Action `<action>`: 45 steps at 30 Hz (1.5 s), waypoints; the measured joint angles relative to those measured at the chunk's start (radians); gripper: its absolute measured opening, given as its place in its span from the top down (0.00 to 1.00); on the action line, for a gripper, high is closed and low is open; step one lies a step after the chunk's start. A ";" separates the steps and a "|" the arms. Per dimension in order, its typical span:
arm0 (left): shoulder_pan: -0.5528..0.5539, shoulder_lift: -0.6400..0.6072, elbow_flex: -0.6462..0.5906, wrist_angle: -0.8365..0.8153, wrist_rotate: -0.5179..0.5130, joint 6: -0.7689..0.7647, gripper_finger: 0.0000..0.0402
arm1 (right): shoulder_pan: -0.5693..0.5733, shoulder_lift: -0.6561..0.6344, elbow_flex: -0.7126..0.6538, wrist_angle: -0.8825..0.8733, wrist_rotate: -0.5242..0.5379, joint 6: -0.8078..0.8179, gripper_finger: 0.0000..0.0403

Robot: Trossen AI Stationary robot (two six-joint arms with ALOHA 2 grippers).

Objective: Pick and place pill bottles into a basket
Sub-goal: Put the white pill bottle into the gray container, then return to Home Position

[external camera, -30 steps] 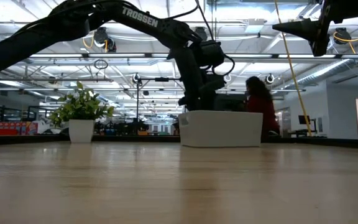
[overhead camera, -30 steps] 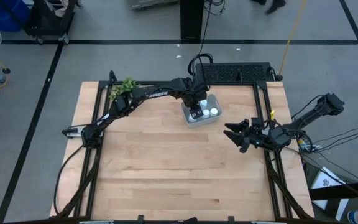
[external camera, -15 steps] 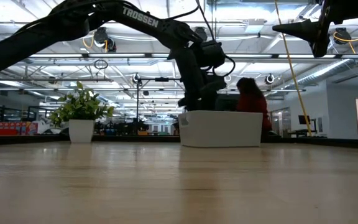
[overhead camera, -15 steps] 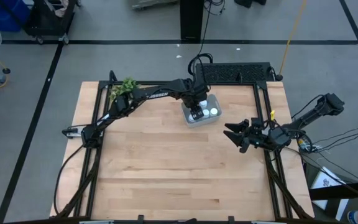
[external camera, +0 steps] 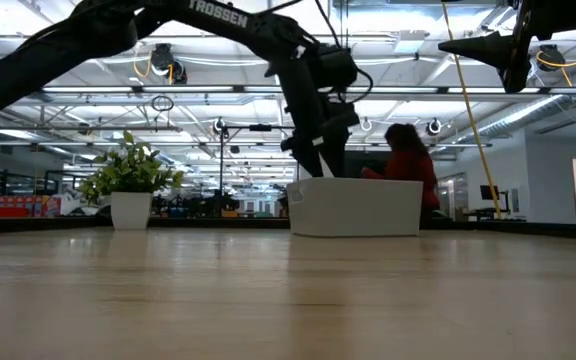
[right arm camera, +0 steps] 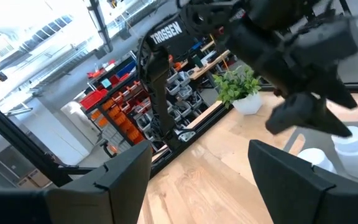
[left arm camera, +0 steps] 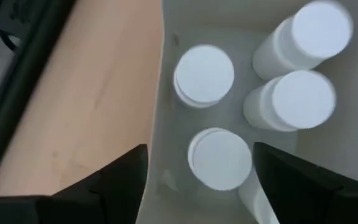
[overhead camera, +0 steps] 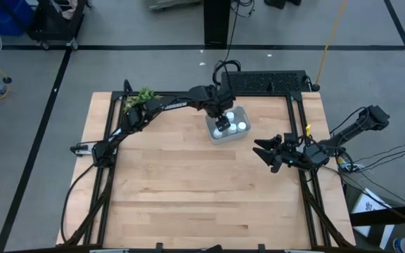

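White round-capped pill bottles (left arm camera: 204,73) upright inside basket (left arm camera: 166,124)

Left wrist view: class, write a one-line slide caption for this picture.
Open left gripper poised over the basket, where pill bottles stand with white caps up, one directly between its dark fingers.

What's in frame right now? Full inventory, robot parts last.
pill bottles: at least four caps visible, white, inside the basket; a fifth not confirmed.
basket: one, pale grey-blue, far middle of the table, right of the plant.
plant: one, green in a white pot, far left corner of the table.
table: one, light wood, no loose bottles seen on it.
person: one, red top, in the room behind the basket.
left hand: dark, open, just above the basket, holding nothing.
right hand: dark, open, raised near the table's right edge, idle.
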 joint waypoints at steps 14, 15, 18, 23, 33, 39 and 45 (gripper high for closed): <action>-0.030 -0.291 0.002 -0.028 0.050 -0.177 0.24 | 0.000 0.000 0.000 0.075 -0.004 -0.111 0.35; -0.039 -0.328 0.002 -0.019 0.085 -0.182 0.23 | 0.000 0.000 0.000 0.084 -0.004 -0.111 0.35; -0.084 -0.436 0.002 0.050 0.200 -0.120 0.22 | 0.000 0.000 0.000 0.074 -0.003 -0.122 0.35; -0.164 -0.612 -0.155 0.216 0.284 -0.131 0.23 | -0.008 -0.005 0.000 0.066 0.001 -0.215 0.35; -0.284 -1.018 -1.046 0.867 0.073 -0.432 0.23 | -0.031 -0.019 0.000 -0.130 -0.004 -0.223 0.35; -0.341 -1.315 -1.478 0.861 -0.175 -0.711 0.24 | -0.025 -0.021 0.000 -0.178 -0.004 -0.279 0.35; -0.380 -1.548 -1.737 0.771 -0.186 -0.805 0.22 | -0.040 -0.021 0.000 -0.211 -0.004 -0.249 0.35</action>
